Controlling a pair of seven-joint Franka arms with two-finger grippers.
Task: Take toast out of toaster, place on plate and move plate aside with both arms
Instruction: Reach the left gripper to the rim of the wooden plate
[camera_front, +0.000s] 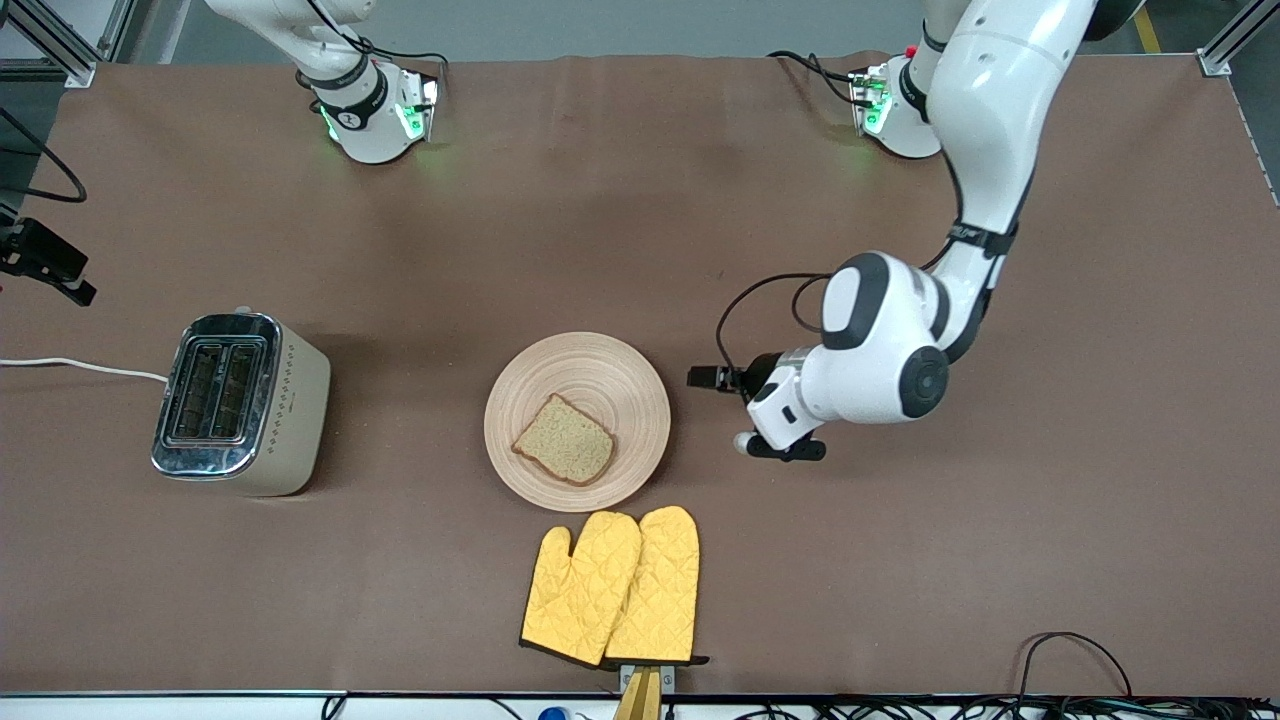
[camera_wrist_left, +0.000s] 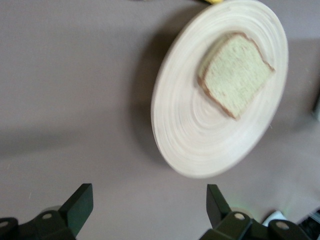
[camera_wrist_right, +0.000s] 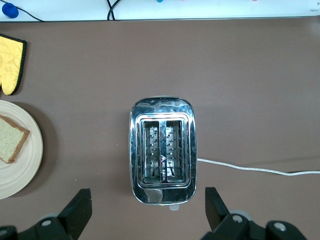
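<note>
The toast (camera_front: 565, 440) lies flat on the round wooden plate (camera_front: 600, 375) in the middle of the table. My left gripper (camera_front: 705, 378) is open and empty, low beside the plate toward the left arm's end of the table, apart from its rim. The left wrist view shows the plate (camera_wrist_left: 190, 140) and toast (camera_wrist_left: 235, 72) ahead of that open gripper (camera_wrist_left: 147, 200). My right gripper (camera_wrist_right: 147, 202) is open and empty, high over the table by the toaster; it is partly in the front view, at the very edge. Its wrist view shows the plate's edge (camera_wrist_right: 20, 170) and the toast (camera_wrist_right: 10, 137).
A silver two-slot toaster (camera_front: 240, 400) stands toward the right arm's end, slots empty (camera_wrist_right: 162, 150), its white cord (camera_front: 80, 365) trailing off the table. Two yellow oven mitts (camera_front: 615, 585) lie just nearer to the front camera than the plate.
</note>
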